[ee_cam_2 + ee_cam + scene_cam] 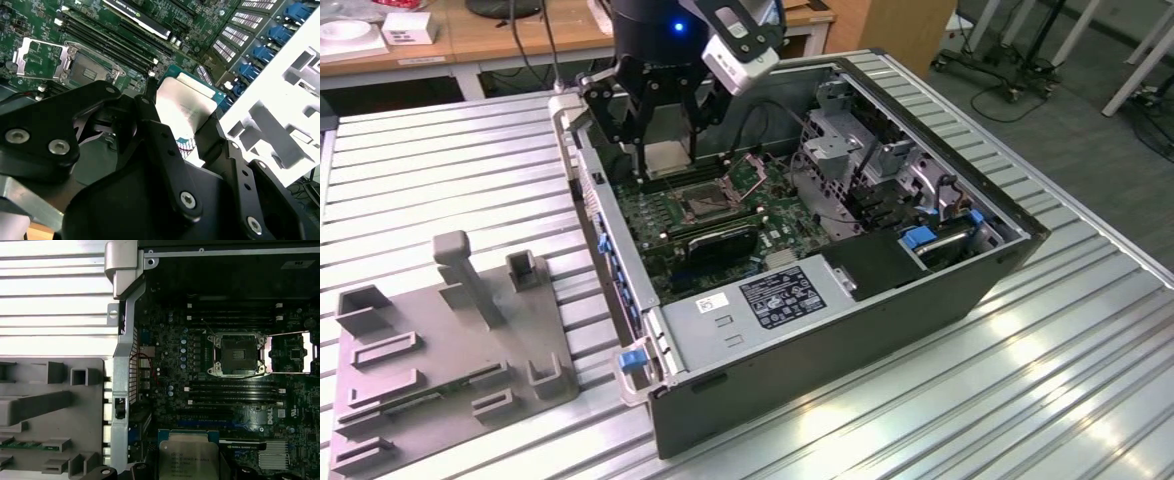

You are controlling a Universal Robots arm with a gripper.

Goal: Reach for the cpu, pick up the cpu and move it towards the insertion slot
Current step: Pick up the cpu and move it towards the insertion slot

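The gripper (182, 122), clamped on the cpu's (182, 107) edges above the motherboard, risks dropping it short of the insertion slot (238, 354) if its hold slips.

Looks like a robotics lab or electronics workshop: ribbed metal bench (440, 180) carrying an opened computer case (854, 300) and a grey fixture block (440, 350), wooden desk (494, 40) with cables at upper left, wheeled stands (1014, 60) at upper right.
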